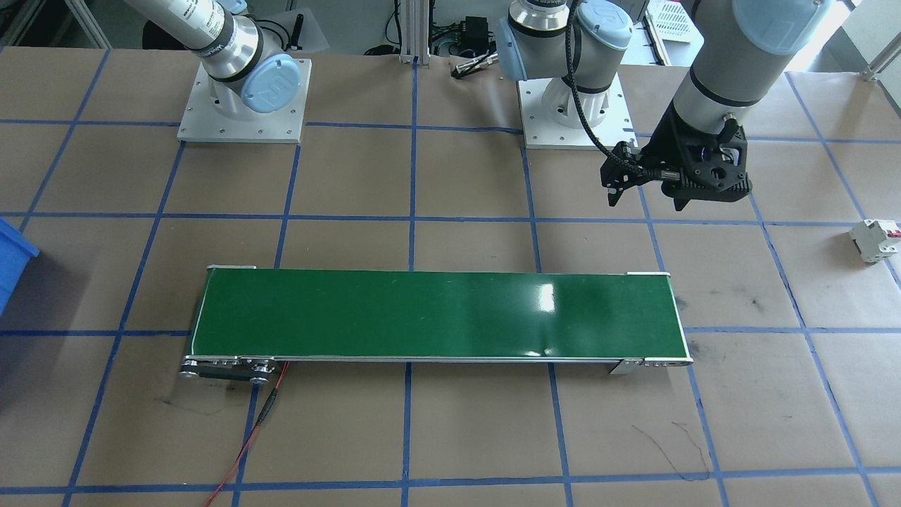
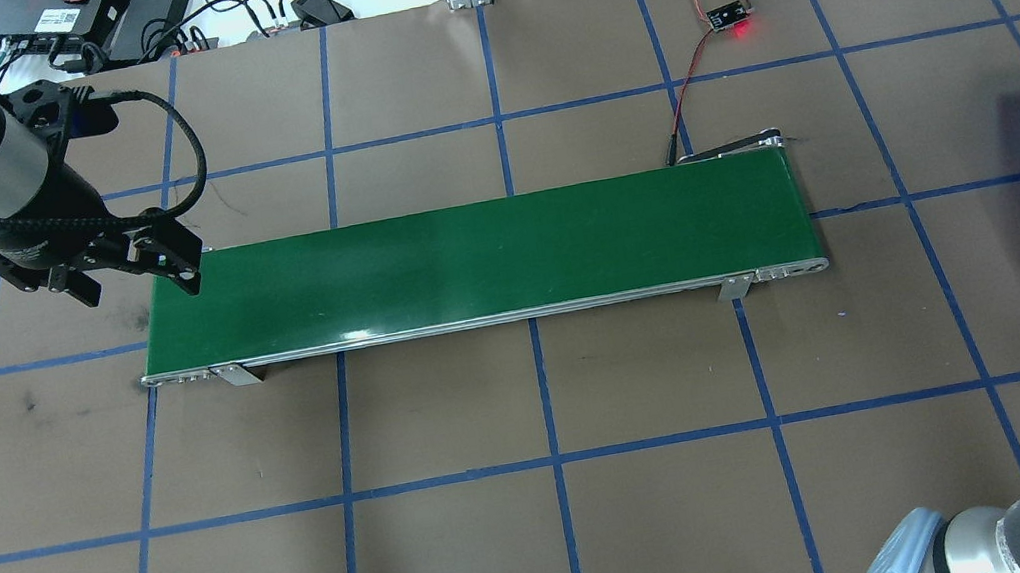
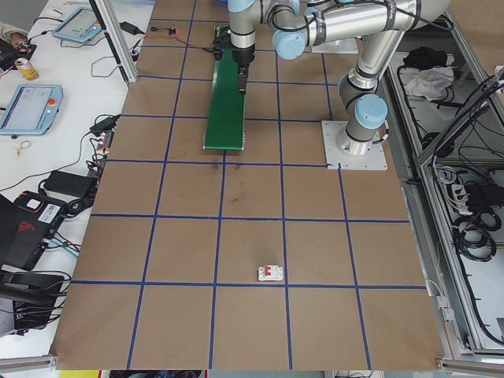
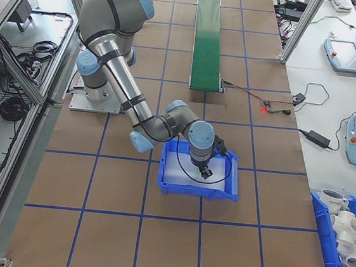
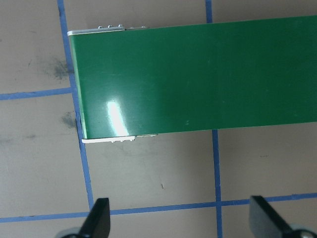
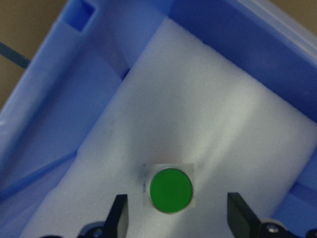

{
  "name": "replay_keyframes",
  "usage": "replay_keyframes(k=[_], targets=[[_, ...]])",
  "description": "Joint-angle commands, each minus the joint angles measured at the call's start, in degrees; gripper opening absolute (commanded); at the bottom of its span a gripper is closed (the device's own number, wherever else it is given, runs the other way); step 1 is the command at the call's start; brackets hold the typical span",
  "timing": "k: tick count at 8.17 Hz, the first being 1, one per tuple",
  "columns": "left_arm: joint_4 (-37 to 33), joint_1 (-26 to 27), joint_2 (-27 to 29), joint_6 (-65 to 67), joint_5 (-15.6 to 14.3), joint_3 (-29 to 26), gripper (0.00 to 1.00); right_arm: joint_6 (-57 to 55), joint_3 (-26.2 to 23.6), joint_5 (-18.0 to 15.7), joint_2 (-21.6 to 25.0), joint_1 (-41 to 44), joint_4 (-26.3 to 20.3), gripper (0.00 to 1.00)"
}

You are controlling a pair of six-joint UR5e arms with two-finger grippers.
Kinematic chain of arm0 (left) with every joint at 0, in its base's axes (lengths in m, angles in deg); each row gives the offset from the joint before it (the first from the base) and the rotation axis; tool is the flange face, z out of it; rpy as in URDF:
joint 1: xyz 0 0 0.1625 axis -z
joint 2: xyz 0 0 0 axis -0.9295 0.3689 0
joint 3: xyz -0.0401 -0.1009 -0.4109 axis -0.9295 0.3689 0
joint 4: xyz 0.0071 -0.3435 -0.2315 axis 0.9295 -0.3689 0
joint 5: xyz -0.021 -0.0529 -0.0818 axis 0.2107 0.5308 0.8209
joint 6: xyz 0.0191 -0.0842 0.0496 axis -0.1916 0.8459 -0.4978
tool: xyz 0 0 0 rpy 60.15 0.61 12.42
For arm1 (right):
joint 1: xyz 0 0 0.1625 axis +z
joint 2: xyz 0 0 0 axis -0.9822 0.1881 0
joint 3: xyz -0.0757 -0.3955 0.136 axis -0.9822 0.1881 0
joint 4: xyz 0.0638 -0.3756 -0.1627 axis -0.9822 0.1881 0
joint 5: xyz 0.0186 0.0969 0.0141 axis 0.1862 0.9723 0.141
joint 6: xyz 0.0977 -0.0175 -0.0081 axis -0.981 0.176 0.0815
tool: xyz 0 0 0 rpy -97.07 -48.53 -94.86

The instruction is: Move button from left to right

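The right gripper (image 6: 173,218) hangs with its fingers (image 6: 119,214) apart, straddling the button (image 6: 171,190), which sits upright on the white foam pad (image 6: 223,134) inside the blue bin (image 4: 228,191); neither finger touches it. The button's green cap faces straight up between the fingertips. It looks light, rigid and smooth, so the glossy round cap would likely slip under a pinch; the squarer white body just below the cap seems the safer place to close on, low and level. The foam under it is soft and may give if pressed.

The left gripper (image 5: 181,218) is also spread wide, empty, hovering beside the end of the green conveyor belt (image 2: 476,261). A white circuit breaker (image 1: 875,241) lies on the table well apart from the belt.

Lettering shows on the right arm's sleeve in the overhead view, but it is too small to read with confidence
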Motion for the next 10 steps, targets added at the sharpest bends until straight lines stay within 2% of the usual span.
replay_keyframes(k=[1, 4, 5, 6, 7, 8, 10], targets=[[0.4, -0.1, 0.2, 0.0, 0.1, 0.2, 1.0, 0.0, 0.0, 0.3, 9.8, 0.7, -4.0, 1.0], [0.6, -0.2, 0.1, -0.1, 0.2, 0.4, 1.0, -2.3, 0.7, -0.3, 24.1, 4.9, -23.3, 1.0], [0.6, -0.2, -0.3, -0.2, 0.2, 0.3, 1.0, -9.3, 1.4, -1.1, 27.3, 7.5, -29.0, 1.0], [0.7, -0.4, -0.3, -0.4, 0.2, 0.2, 1.0, -15.7, 1.6, -2.1, 29.7, 11.2, -29.6, 1.0], [0.6, -0.4, -0.2, -0.4, 0.2, -0.1, 1.0, -19.6, 2.2, -4.7, 30.7, 15.9, -29.8, 1.0], [0.6, -0.6, 0.0, -0.5, 0.2, 0.3, 1.0, -26.6, 2.9, -6.4, 31.9, 20.7, -32.3, 1.0], [0.5, -0.6, -0.8, -0.5, 0.4, -0.1, 1.0, -45.9, 3.3, -6.5, 32.5, 30.8, -33.0, 1.0]])
